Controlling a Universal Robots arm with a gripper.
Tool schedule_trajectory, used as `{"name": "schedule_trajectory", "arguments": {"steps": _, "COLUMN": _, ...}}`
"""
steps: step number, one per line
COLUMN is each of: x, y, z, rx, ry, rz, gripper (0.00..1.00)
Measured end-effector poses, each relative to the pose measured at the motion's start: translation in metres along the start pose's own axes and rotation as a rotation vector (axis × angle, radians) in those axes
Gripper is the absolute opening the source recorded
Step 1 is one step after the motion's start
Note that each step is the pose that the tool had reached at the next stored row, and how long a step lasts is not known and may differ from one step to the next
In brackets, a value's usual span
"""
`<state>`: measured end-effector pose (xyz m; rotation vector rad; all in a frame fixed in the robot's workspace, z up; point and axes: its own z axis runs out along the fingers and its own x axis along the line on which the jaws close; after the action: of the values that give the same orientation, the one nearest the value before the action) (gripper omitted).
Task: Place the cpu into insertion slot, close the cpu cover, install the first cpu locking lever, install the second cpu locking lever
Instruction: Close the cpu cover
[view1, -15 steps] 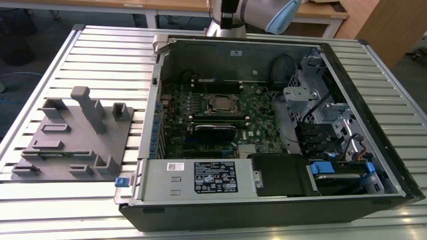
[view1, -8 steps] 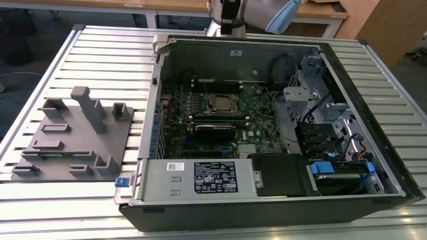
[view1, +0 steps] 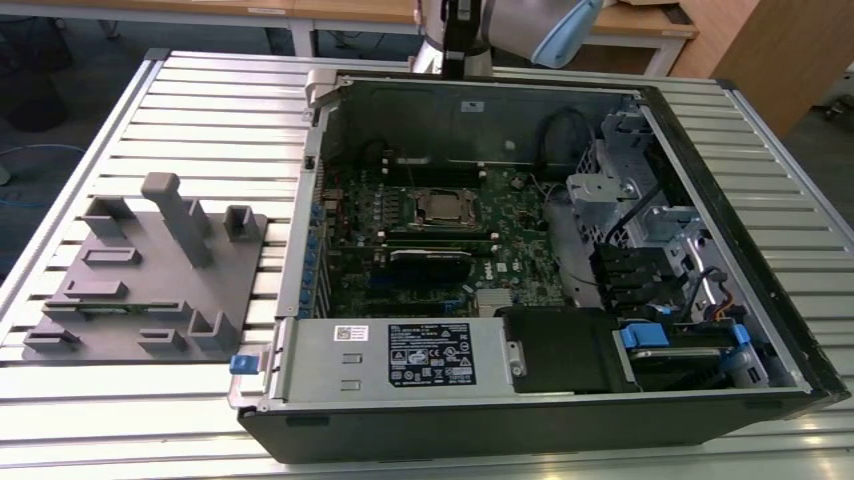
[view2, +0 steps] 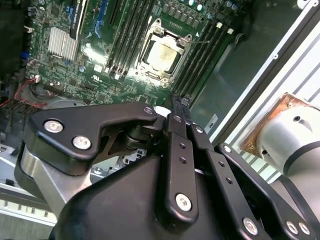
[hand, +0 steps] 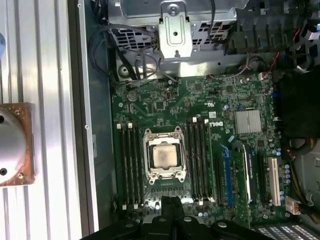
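**Empty gripper hangs near the seated cpu**

The cpu lies flat in the insertion slot, just above centre in the exterior view, metal top facing up. It is square, so it has no long axis; its edges run parallel to the memory slots beside it. The cpu cover lies down around it. The gripper, fingers pressed together on nothing, hangs apart from the cpu. Whether the cover is latched cannot be told. The arm is cut off at the exterior view's top edge.

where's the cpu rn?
The cpu sits in the insertion slot on the green motherboard, between two banks of memory slots, in the first wrist view.
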<state>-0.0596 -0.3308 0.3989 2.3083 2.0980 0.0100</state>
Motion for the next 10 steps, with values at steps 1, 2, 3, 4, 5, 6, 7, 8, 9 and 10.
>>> {"name": "schedule_trajectory", "arguments": {"steps": 1, "x": 0.0000, "y": 0.0002, "z": 0.0019, "rx": 0.0000, "ry": -0.0001, "rz": 0.000, "gripper": 0.10}}
{"name": "schedule_trajectory", "arguments": {"steps": 2, "x": 0.0001, "y": 0.0003, "z": 0.0037, "rx": 0.0000, "ry": 0.0000, "rz": 0.000, "gripper": 0.10}}
{"name": "schedule_trajectory", "arguments": {"steps": 3, "x": 0.0001, "y": 0.0005, "z": 0.0055, "rx": 0.0000, "ry": -0.0001, "rz": 0.000, "gripper": 0.10}}
{"name": "schedule_trajectory", "arguments": {"steps": 4, "x": 0.0002, "y": 0.0007, "z": 0.0073, "rx": 0.0000, "ry": -0.0001, "rz": 0.000, "gripper": 0.10}}
{"name": "schedule_trajectory", "arguments": {"steps": 5, "x": 0.0002, "y": 0.0009, "z": 0.0092, "rx": 0.0000, "ry": -0.0001, "rz": 0.000, "gripper": 0.10}}
{"name": "schedule_trajectory", "arguments": {"steps": 6, "x": 0.0003, "y": 0.0011, "z": 0.0110, "rx": 0.0000, "ry": 0.0000, "rz": 0.000, "gripper": 0.10}}
{"name": "schedule_trajectory", "arguments": {"steps": 7, "x": 0.0003, "y": 0.0013, "z": 0.0128, "rx": 0.0000, "ry": 0.0000, "rz": 0.000, "gripper": 0.10}}
{"name": "schedule_trajectory", "arguments": {"steps": 8, "x": 0.0003, "y": 0.0014, "z": 0.0146, "rx": 0.0000, "ry": 0.0000, "rz": 0.000, "gripper": 0.10}}
{"name": "schedule_trajectory", "arguments": {"steps": 9, "x": 0.0004, "y": 0.0016, "z": 0.0165, "rx": 0.0000, "ry": -0.0001, "rz": 0.000, "gripper": 0.10}}
{"name": "schedule_trajectory", "arguments": {"steps": 10, "x": 0.0004, "y": 0.0017, "z": 0.0182, "rx": 0.0000, "ry": -0.0002, "rz": 0.000, "gripper": 0.10}}
